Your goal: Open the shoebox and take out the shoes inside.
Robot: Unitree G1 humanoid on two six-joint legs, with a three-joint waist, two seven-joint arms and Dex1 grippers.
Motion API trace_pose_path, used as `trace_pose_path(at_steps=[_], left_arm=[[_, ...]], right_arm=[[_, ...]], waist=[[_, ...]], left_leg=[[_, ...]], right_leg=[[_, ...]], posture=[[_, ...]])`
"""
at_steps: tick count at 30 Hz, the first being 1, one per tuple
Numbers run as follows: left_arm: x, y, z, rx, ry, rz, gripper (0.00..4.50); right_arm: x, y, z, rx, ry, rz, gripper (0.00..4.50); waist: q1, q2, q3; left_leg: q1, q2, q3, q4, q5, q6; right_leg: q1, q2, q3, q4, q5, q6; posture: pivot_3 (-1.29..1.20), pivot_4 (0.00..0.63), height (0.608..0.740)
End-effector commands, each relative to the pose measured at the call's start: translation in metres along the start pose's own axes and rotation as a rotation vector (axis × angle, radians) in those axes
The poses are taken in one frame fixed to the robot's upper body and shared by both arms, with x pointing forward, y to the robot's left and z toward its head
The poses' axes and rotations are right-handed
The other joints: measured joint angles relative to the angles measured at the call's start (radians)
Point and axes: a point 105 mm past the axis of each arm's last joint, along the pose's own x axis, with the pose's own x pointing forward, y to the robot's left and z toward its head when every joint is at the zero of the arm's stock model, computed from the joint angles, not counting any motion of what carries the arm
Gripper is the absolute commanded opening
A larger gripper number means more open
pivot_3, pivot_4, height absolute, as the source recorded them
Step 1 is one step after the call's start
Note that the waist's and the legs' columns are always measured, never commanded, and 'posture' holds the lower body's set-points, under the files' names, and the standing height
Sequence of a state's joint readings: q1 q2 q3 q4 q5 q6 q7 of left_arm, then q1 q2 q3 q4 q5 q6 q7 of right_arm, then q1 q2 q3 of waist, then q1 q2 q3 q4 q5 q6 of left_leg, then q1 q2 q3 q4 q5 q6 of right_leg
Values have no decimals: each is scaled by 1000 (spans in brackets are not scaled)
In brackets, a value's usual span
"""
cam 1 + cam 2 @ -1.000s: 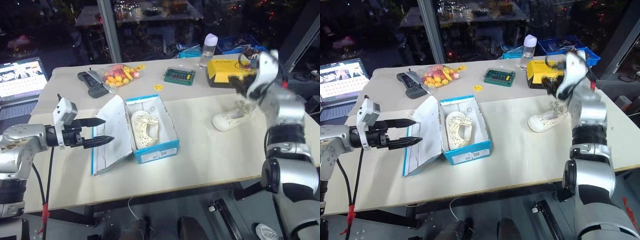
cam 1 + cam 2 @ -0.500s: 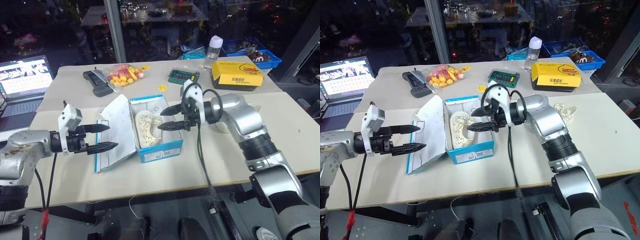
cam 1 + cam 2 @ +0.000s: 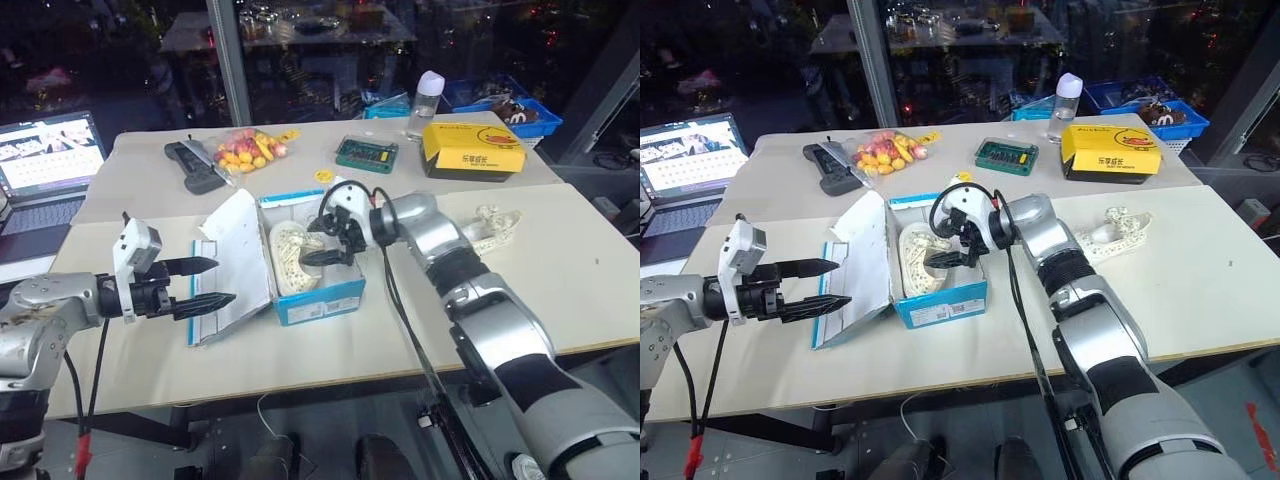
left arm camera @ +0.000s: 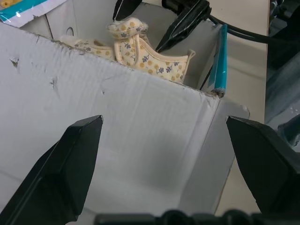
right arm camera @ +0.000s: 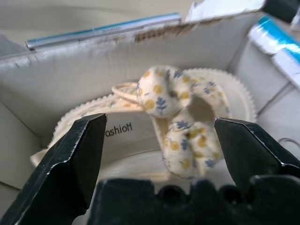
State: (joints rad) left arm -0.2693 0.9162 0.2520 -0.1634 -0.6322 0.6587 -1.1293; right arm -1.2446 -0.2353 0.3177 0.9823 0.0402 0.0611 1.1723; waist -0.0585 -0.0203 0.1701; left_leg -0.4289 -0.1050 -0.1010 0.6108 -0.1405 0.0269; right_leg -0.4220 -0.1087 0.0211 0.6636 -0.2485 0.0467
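On the beige table point(image 3: 420, 300) sits one blue shoebox point(image 3: 322, 296), its hinged lid point(image 3: 233, 262) thrown back toward the robot's left, white inside showing. Two cream shoes are in sight: one shoe in the box point(image 3: 291, 252), lying on the white floor of the carton, and one shoe on the table point(image 3: 493, 224), well apart to the right, partly hidden behind the right arm. The right gripper point(image 3: 328, 240) reaches over the open box, its two black fingers spread wide on either side of the boxed shoe without closing on it; the right wrist view shows the shoe's flowered strap between the fingers point(image 5: 77, 154). The left gripper point(image 3: 203, 283) hovers just beside the lid's outer edge, fingers point(image 4: 70, 159) released and empty. Farther back stand one yellow box point(image 3: 473, 148), one bottle point(image 3: 421, 101), one bag of fruit point(image 3: 245, 148) and a laptop point(image 3: 45, 160), cut off at the frame's edge.
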Motion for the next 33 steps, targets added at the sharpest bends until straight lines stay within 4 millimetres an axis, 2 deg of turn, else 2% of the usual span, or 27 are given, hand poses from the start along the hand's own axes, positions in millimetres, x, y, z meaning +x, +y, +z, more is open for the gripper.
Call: trace_pose_path(at_steps=[1, 6, 8, 13, 19, 23, 26, 30, 33], left_arm=[[-5, -2, 13, 45, -26, 11, 4500], [-6, -3, 13, 48, -27, 15, 4500], [-8, -3, 14, 50, -28, 13, 4500], [-19, 6, 30, 96, -44, 12, 4500], [-24, 14, 45, 135, -55, 21, 4500], [-22, 14, 45, 142, -56, 18, 4500], [-20, 13, 44, 141, -58, 14, 4500], [-18, 11, 41, 129, -60, 7, 4500], [-17, 10, 39, 124, -56, 2, 4500]], right_arm=[[10, -7, 1, -9, 11, -62, 4362], [7, -11, 10, 3, -31, -68, 4362], [4, -11, 13, 2, -45, -62, 3988], [2, -7, 13, 7, -60, -26, 2457], [4, -4, 11, 22, -61, -27, 247], [2, -8, 16, 18, -81, -69, 140], [-10, -17, 35, 0, -144, -116, 140], [-44, -30, 76, 2, -284, -190, 140], [-53, -27, 81, -14, -288, -193, 140]], waist=[[-10, 0, 0], [-14, 0, 0], [-13, 0, 0], [-12, 0, 0], [-12, 0, 0], [-13, 0, 0], [-13, 0, 0], [-10, 0, 0], [-7, 0, 0]], left_leg=[[2, 0, 0, 0, -1, -2], [9, 1, 0, -2, -1, -4], [10, 2, 0, -2, -1, -4], [8, 2, 0, -3, -1, -4], [7, 2, 0, -3, 0, -4], [6, 2, 0, -4, 0, -3], [6, 2, 0, -4, 0, -3], [4, 2, 0, -3, 0, -3], [3, 1, 0, -3, 0, -3]], right_leg=[[0, 0, 0, 0, 0, 0], [2, 2, 1, 1, 1, -1], [2, 3, 1, 1, 1, -2], [1, 4, 2, 1, 2, -3], [0, 4, 2, 0, 2, -3], [1, 4, 2, 0, 2, -3], [0, 4, 2, 0, 2, -3], [-1, 4, 2, 0, 2, -3], [-1, 3, 2, 0, 2, -3]], posture=[[0, 150, 738], [0, 150, 738], [0, 150, 738], [0, 150, 738], [0, 150, 738], [0, 150, 738], [0, 150, 738], [0, 150, 738], [0, 150, 738]])
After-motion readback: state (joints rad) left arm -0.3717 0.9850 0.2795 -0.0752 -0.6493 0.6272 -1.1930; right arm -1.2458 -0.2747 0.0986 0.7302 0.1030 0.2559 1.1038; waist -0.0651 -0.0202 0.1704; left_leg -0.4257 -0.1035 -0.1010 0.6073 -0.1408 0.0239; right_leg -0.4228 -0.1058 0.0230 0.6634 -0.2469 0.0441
